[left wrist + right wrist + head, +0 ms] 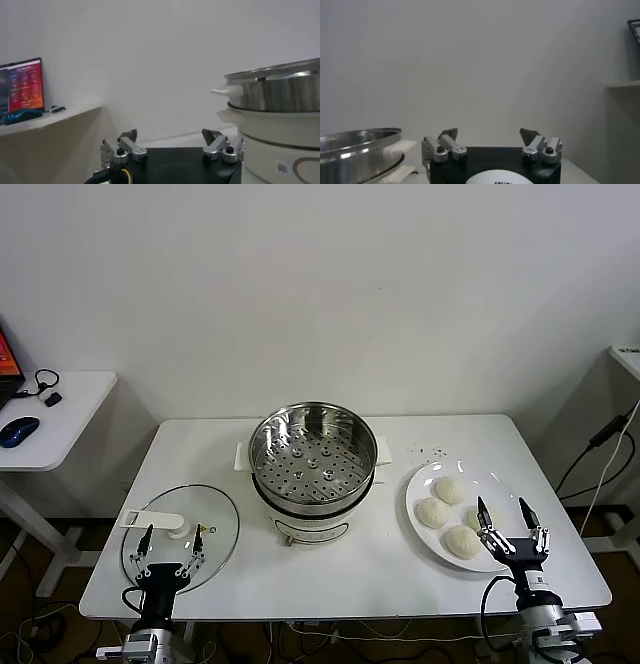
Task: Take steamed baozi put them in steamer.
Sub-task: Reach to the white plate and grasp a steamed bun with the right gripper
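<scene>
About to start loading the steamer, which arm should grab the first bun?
Right. The right hand, open, hovers over the plate of baozi; the left hand sits over the glass lid, across the steamer.

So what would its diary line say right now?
baozi: on plate | steamer: empty | right tool: open above plate | left tool: open, idle

The right end effector [509, 517] partly hides the bun [478, 518] at the plate's [425, 480] four o'clock. Both arms are cut off at six o'clock. The steamer [280, 120] runs off the left wrist view's edge.
</scene>
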`<state>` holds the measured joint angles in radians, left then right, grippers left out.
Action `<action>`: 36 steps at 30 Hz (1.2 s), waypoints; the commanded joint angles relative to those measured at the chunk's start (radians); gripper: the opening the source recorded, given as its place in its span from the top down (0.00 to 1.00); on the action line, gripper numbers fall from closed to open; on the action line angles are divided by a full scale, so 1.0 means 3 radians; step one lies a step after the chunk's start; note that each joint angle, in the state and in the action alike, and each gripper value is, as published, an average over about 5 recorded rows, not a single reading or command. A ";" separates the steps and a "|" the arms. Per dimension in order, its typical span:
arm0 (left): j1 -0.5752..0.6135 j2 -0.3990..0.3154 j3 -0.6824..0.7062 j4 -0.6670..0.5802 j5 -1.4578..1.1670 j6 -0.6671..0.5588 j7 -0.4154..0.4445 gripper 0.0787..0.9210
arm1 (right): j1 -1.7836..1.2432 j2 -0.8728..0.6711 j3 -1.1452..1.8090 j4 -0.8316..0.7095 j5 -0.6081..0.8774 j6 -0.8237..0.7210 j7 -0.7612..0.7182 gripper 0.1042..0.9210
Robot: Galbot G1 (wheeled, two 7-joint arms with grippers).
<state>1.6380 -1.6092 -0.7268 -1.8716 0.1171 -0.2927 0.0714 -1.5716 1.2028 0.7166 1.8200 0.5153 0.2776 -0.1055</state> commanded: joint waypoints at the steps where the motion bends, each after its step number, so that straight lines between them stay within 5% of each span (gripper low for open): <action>1: -0.0006 -0.0163 0.0011 0.0005 0.0004 0.0001 0.0002 0.12 | 0.0592 -0.0262 -0.0055 -0.0284 -0.0058 -0.0299 0.0158 0.12; 7: -0.0007 -0.0163 0.0012 0.0000 0.0000 -0.0001 0.0002 0.12 | 0.1035 -0.0552 -0.0212 -0.0513 -0.0071 -0.0597 0.0255 0.12; 12: -0.0014 -0.0163 0.0019 0.0014 -0.0005 -0.0003 0.0002 0.12 | 0.1219 -0.1066 -0.0476 -0.0545 -0.0198 -0.1343 0.0190 0.12; 19: -0.0015 -0.0163 0.0056 0.0047 0.0000 -0.0030 -0.0002 0.12 | 0.1689 -0.1777 -0.0972 -0.0781 -0.0456 -0.1837 -0.0308 0.12; 36: -0.0054 -0.0163 0.0098 0.0104 -0.0002 -0.0052 -0.0006 0.12 | 0.3454 -0.3025 -0.2974 -0.1038 -0.0159 -0.2309 -0.1720 0.12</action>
<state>1.6281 -1.6092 -0.7021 -1.8511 0.1170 -0.3068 0.0696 -0.8460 0.4955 0.1592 1.5582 0.4504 -0.3283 -0.4198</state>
